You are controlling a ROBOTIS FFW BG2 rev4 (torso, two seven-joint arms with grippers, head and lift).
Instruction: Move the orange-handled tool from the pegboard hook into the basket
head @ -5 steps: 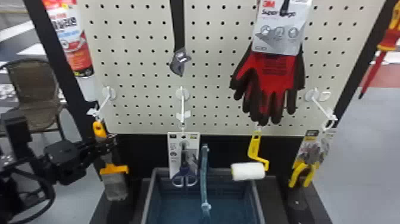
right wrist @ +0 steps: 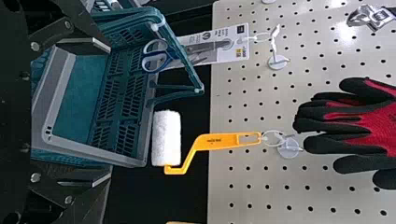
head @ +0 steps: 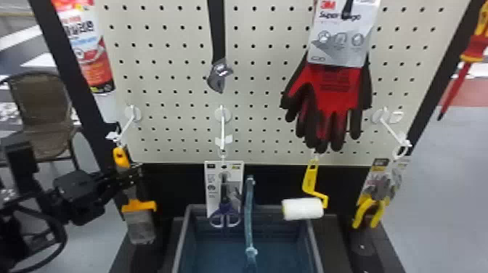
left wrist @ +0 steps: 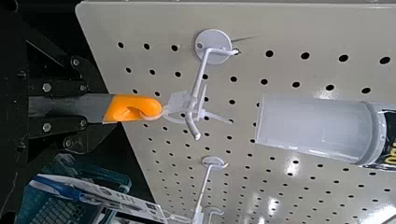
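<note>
Pegboard point(head: 174, 54): pale, full of small holes, with black frame at both sides; a chair point(head: 41, 112) stands behind it at the left.
Orange-handled tool point(head: 139, 206): hanging upright below the pegboard's lower left corner, its tie looped around the white hook point(head: 127, 125); its wide end points down.
Left gripper point(head: 135, 175): at this tool's handle, below the orange upper end; its two fingers are pressed on the handle from both sides.
Right gripper point(right wrist: 109, 111): in the right wrist view, its fingers spread wide apart, nothing pinched between them.
Basket point(head: 181, 239): under the middle of the pegboard's lower edge, well to the right of the tool.
Scissors point(head: 224, 214): on their card, over the basket's back edge.
Paint roller point(head: 303, 208): near the basket's back right corner.
Pliers point(head: 369, 214): below the pegboard's lower right corner.
Gloves point(head: 336, 87): above the roller.
</note>
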